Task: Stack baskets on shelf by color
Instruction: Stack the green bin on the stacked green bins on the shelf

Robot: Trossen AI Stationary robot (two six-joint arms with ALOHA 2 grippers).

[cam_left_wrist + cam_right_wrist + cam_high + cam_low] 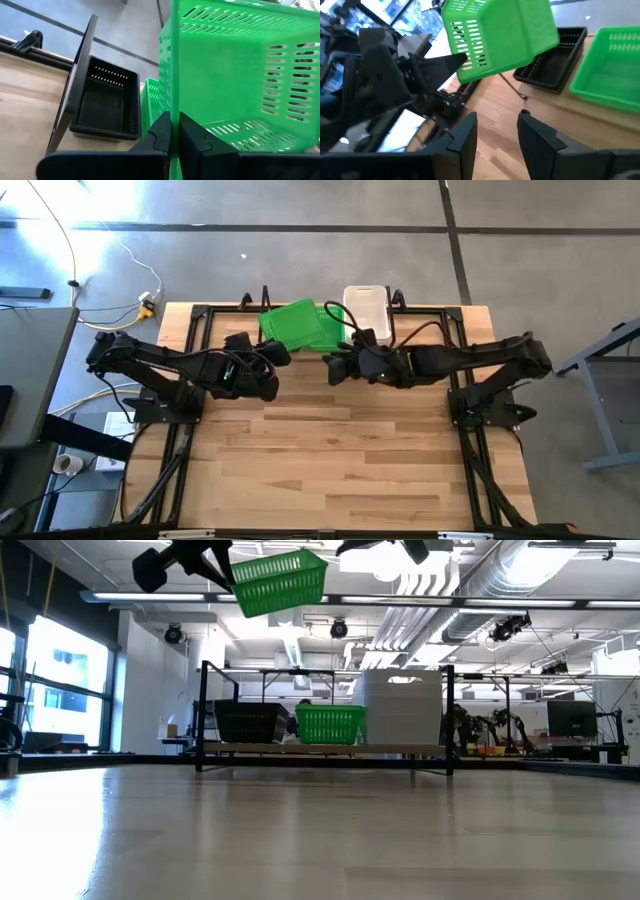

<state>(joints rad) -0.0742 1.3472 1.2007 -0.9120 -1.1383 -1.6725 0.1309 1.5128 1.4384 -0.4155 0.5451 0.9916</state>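
Note:
My left gripper (273,355) holds a green basket (280,582) high over the table's far middle, just in front of the shelf (280,748). On the shelf's board stand a black basket (250,723), a second green basket (330,725) and a white stack (403,705), each on its bottom. My right gripper (497,130) is open just right of the held basket (495,35) and touches nothing. My left gripper pinches one side wall of the green basket (175,107), one finger (160,132) outside the wall and the other (195,137) inside the basket. The fingers come from the table's left, slanting a little downward. The basket is lifted clear, opening up, slightly tilted.
The near part of the wooden tabletop (340,460) is bare. Black frame rails (470,450) run along both sides of the table. My left arm (395,75) shows across from my right gripper.

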